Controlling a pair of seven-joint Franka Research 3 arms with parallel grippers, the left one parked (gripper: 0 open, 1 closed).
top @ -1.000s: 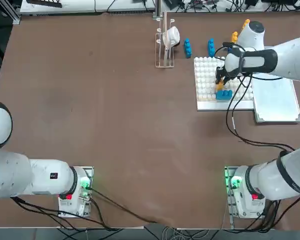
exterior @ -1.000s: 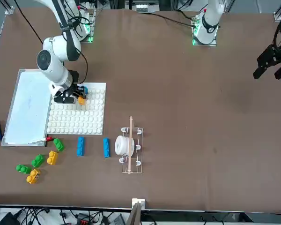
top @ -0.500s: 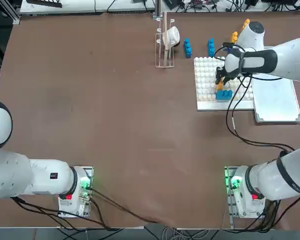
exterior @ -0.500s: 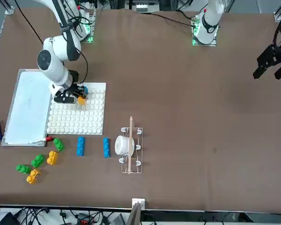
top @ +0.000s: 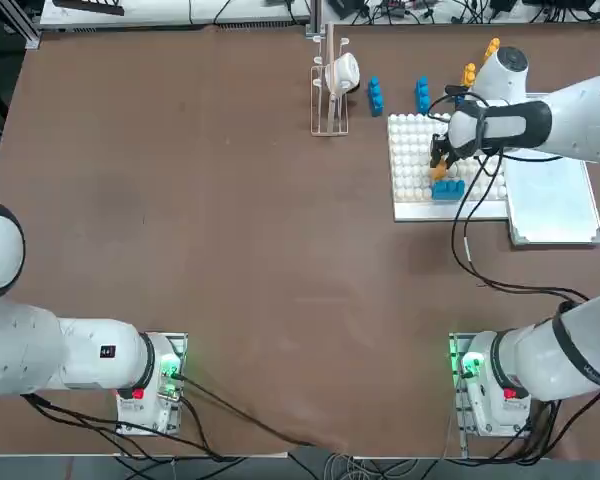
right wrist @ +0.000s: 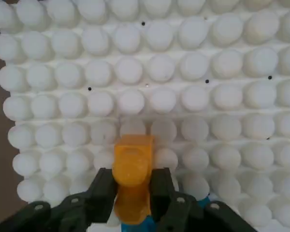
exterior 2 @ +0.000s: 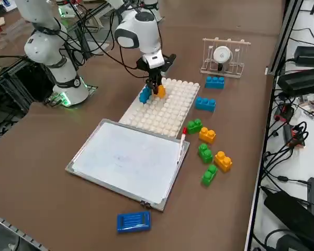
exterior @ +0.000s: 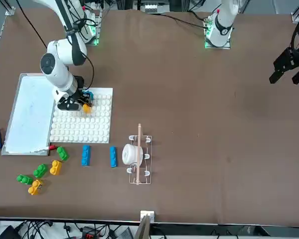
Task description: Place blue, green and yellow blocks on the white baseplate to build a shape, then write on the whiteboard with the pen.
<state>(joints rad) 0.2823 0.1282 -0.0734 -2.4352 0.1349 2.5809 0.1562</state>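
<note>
Right gripper [right wrist: 131,193] clamps yellow-orange block [right wrist: 132,169] between black fingers [right wrist: 102,193], poised over white baseplate [top: 410,150] beside blue block [top: 447,188] seated near plain strip. Versus a second earlier: barely shifted, grip unchanged. Baseplate: glossy plastic, grid of round studs. Whiteboard [exterior 2: 131,157]: smooth, silver-framed, beside plate. Pen [exterior 2: 181,138], thin, red-tipped, on its edge. Loose studded blocks [exterior 2: 206,151] beyond.
</note>
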